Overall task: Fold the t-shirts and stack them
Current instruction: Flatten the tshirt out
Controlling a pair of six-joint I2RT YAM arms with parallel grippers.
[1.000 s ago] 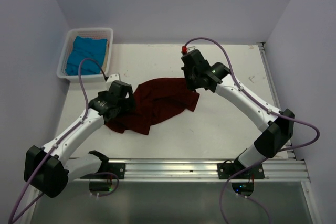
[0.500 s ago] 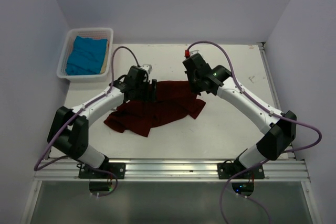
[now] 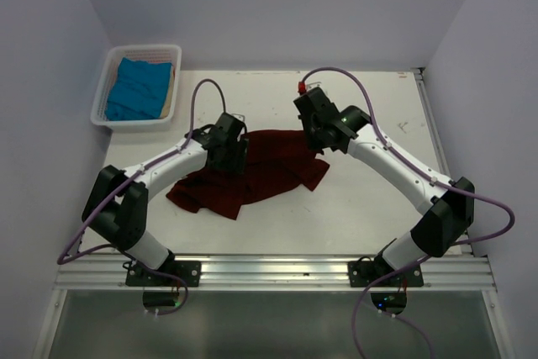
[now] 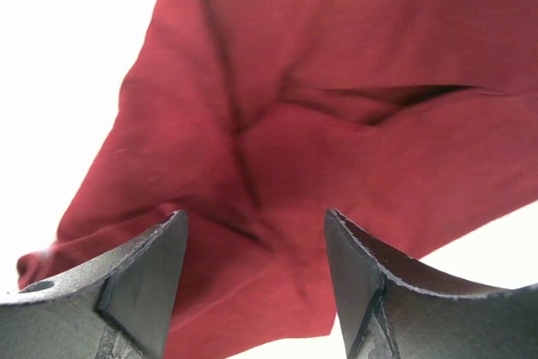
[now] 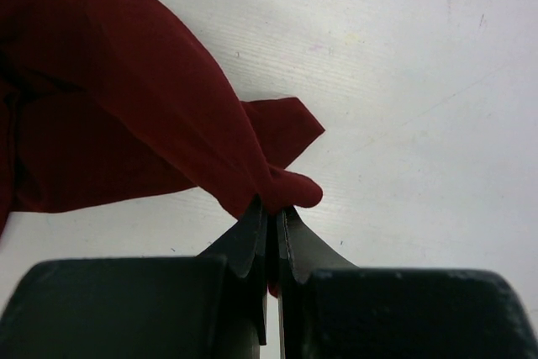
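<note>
Left claw (image 4: 252, 218) is sitting slightly nearer the arm bases than half a second back, having swung in from the red shirt's (image 3: 261, 170) left edge over the last second. Right claw (image 5: 271, 204) is holding about where it was.

Left fingers are standing wide apart over creased cloth at the shirt's far left part; whether they are touching it, cannot tell. Right fingers are pressing together, pinching a fold at the shirt's far right corner, well above the table (image 3: 370, 199). Shirt is lying crumpled mid-table between the two arms. Blue shirt (image 3: 134, 90) is lying in the white basket (image 3: 102, 115) at the far left corner.
</note>
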